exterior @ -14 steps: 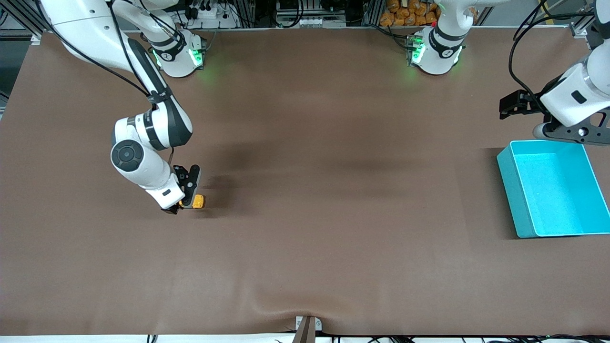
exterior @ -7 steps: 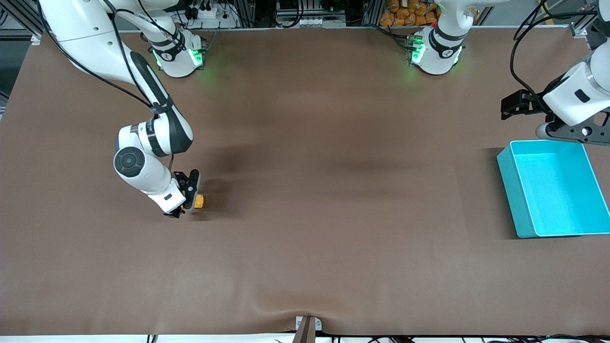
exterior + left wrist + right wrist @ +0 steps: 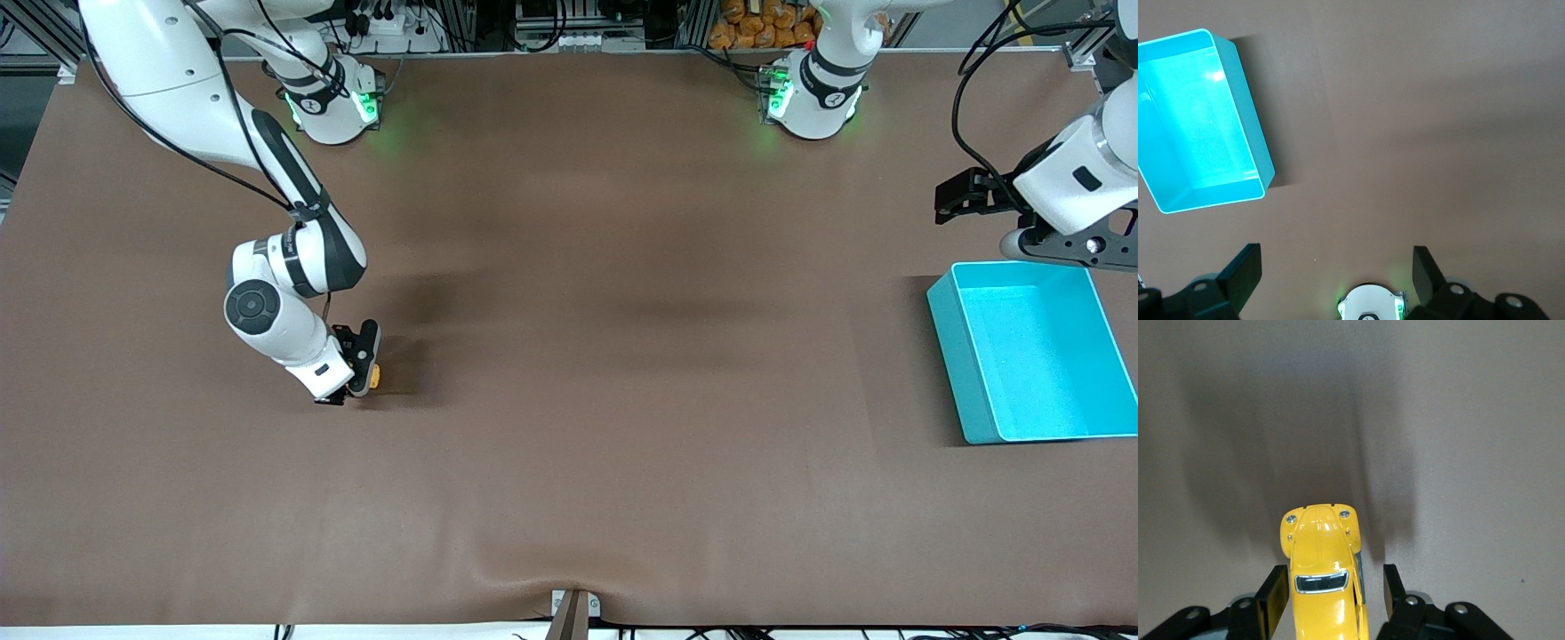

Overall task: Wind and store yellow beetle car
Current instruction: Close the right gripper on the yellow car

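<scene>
Sits low on the tabletop (image 3: pixel 622 444), right pincer (image 3: pixel 1333 577), at mid-height of the front view toward the right arm's end. Straddles the yellow car (image 3: pixel 1318 587), one finger on each flank, not yet clamped: a gap shows on one side, the other finger just beside or touching the body. Rests on its wheels, the car, nose pointing away from the wrist.

Risks from here, as a judgement: uneven closing likely to shove the car sideways or twist it, since one finger meets it first. Rounded, glossy body apt to squirt out forward under pressure. Too high a grip on the curved roof likely to slip during the pull-back for winding; too little downward press and the wheels skid without loading the spring.

Waits with fingers spread wide, left pincer (image 3: pixel 1336 252), over bare tabletop just beside the turquoise bin (image 3: pixel 956 373), near the front view's edge at the left arm's end. Long way from car to bin, well apart: a weak hold could drop it on the way.
</scene>
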You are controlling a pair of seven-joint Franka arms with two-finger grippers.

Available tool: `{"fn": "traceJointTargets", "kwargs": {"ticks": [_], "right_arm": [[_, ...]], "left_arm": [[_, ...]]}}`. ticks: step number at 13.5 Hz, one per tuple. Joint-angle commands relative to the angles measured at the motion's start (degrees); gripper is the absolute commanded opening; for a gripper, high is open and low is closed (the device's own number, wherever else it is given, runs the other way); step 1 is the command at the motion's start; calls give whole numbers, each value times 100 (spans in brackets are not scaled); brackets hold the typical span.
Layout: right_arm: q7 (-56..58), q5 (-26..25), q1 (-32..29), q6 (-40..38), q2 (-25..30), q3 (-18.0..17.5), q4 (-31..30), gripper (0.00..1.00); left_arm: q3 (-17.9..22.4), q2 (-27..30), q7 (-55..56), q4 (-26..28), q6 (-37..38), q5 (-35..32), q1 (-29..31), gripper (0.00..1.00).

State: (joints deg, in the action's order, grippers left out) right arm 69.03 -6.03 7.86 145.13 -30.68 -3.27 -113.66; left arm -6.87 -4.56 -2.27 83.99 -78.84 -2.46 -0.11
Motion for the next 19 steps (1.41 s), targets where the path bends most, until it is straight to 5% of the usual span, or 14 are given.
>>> {"fn": "traceJointTargets", "kwargs": {"ticks": [1, 7, 12, 19], "right_arm": [[32, -117, -48, 60, 18, -51, -51, 62], [32, -117, -39, 68, 18, -51, -51, 16], [32, -126, -56, 51, -61, -42, -51, 16], [294, -179, -258, 33, -219, -24, -43, 16]], "left_arm": [[-16, 43, -45, -23, -88, -106, -7, 100], [37, 34, -54, -14, -403, -115, 64, 100], [-60, -115, -54, 56, -1089, -70, -111, 100], [-148, 104, -54, 109, -1037, -80, -103, 100]]}}
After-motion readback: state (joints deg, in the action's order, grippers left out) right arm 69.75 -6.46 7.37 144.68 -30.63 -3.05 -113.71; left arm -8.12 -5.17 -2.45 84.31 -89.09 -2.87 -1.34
